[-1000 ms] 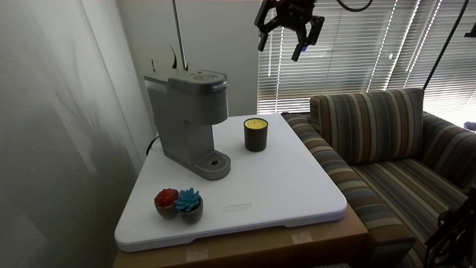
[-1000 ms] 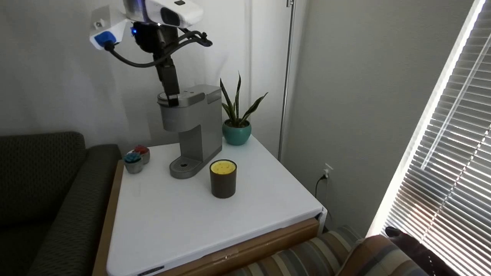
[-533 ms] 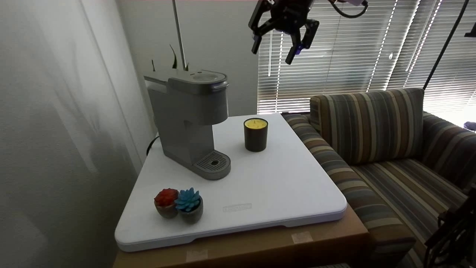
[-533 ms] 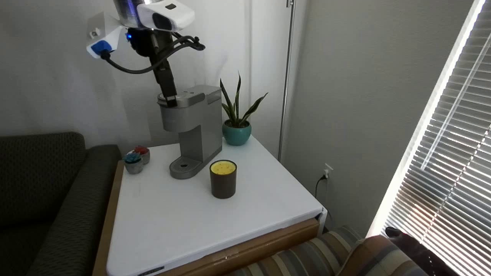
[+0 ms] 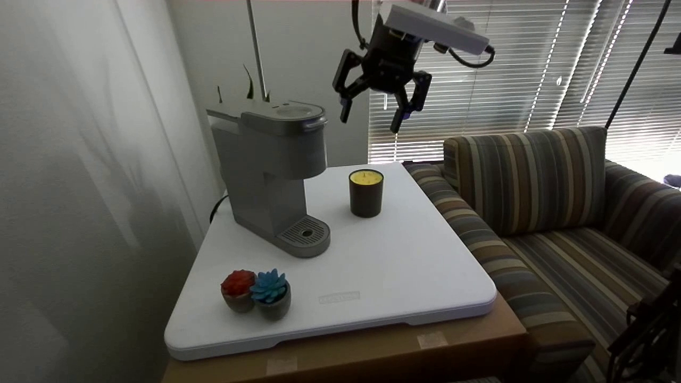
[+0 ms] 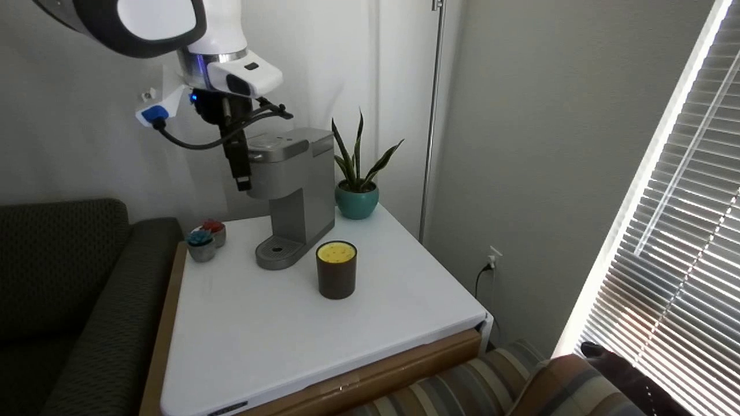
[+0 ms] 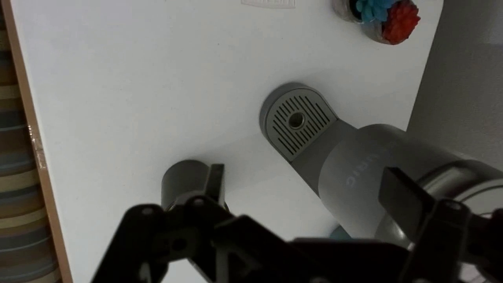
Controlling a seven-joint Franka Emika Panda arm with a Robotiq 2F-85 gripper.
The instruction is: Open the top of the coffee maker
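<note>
The grey coffee maker [image 5: 250,181] stands upright on the white table [image 5: 404,260]; it also shows in an exterior view [image 6: 318,190] and in the wrist view [image 7: 353,173]. Its top [image 5: 290,113] is closed, with a shiny handle strip at its rounded front. My gripper [image 5: 371,121] is open and empty, tilted, in front of the machine's head at about lid height. A gap to the lid shows in that view. In an exterior view the gripper [image 6: 244,184] overlaps the head's front edge. In the wrist view its right finger [image 7: 401,200] overlaps the head near the handle strip; contact cannot be told.
A dark candle jar [image 5: 366,199] stands on the table below the gripper. Two small succulent pots [image 5: 271,303] sit near the table's edge. A plant in a teal pot [image 6: 356,199] stands behind the machine. A striped armchair [image 5: 526,186] adjoins the table, and a wall [image 5: 106,213] is close behind.
My gripper has moved down from above lid height and closer to the coffee maker's front, staying open. The lid and the other objects have not moved.
</note>
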